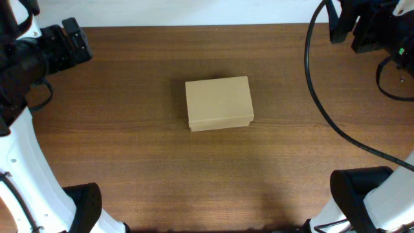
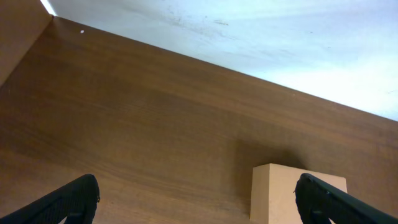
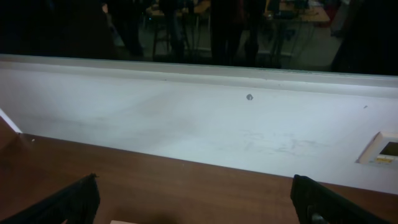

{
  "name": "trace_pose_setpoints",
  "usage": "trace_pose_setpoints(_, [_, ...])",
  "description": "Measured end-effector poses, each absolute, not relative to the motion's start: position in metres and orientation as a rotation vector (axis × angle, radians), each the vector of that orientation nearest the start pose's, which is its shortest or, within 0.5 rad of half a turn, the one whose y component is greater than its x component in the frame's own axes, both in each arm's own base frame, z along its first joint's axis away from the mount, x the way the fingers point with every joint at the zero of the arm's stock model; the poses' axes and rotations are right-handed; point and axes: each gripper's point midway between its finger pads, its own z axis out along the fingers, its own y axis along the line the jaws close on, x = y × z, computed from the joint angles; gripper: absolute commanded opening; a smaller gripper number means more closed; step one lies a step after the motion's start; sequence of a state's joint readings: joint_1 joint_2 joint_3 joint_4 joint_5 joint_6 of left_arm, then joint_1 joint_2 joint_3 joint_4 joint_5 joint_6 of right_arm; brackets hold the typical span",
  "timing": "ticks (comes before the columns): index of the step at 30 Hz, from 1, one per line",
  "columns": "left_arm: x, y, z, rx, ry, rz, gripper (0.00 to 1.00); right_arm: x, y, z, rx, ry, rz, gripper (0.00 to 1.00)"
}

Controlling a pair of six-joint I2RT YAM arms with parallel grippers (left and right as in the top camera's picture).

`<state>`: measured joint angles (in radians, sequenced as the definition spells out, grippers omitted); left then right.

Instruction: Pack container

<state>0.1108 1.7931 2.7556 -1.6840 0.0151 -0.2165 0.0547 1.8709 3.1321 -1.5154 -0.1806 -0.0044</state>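
The container [image 1: 218, 102] is a tan cardboard box with its flap lid shut, standing in the middle of the wooden table [image 1: 116, 142]. My left gripper [image 2: 196, 190] is open and empty, up at the table's far left, well away from the box. A corner of the box [image 2: 278, 194] shows low in the left wrist view between the fingers. My right gripper [image 3: 196, 186] is open and empty at the far right, looking towards the back wall. No markers or other items to pack are in view.
A white wall [image 3: 205, 124] runs along the table's far edge. The black arm bases [image 1: 84, 204] [image 1: 356, 191] stand at the near left and near right. A black cable [image 1: 323, 110] hangs over the right side.
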Motion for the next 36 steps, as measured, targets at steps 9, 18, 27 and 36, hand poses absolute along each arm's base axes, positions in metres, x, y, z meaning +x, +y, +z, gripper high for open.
trace_pose_setpoints(9, [0.352, 0.037, 0.444, -0.366, 2.264, -0.072, 1.0, 0.349, 0.05, 0.556, -0.181, 1.816, 0.2, 0.99])
trace_pose_setpoints(18, [0.352, 0.037, 0.444, -0.366, 2.264, -0.072, 1.0, 0.348, 0.05, 0.552, -0.181, 1.834, 0.202, 0.99])
trace_pose_setpoints(27, [0.352, 0.037, 0.444, -0.366, 2.264, -0.072, 1.0, 0.32, 0.048, 0.549, -0.18, 1.88, 0.204, 0.99])
trace_pose_setpoints(36, [0.352, 0.037, 0.444, -0.366, 2.264, -0.072, 1.0, 0.245, 0.044, 0.557, -0.185, 1.697, 0.191, 0.99])
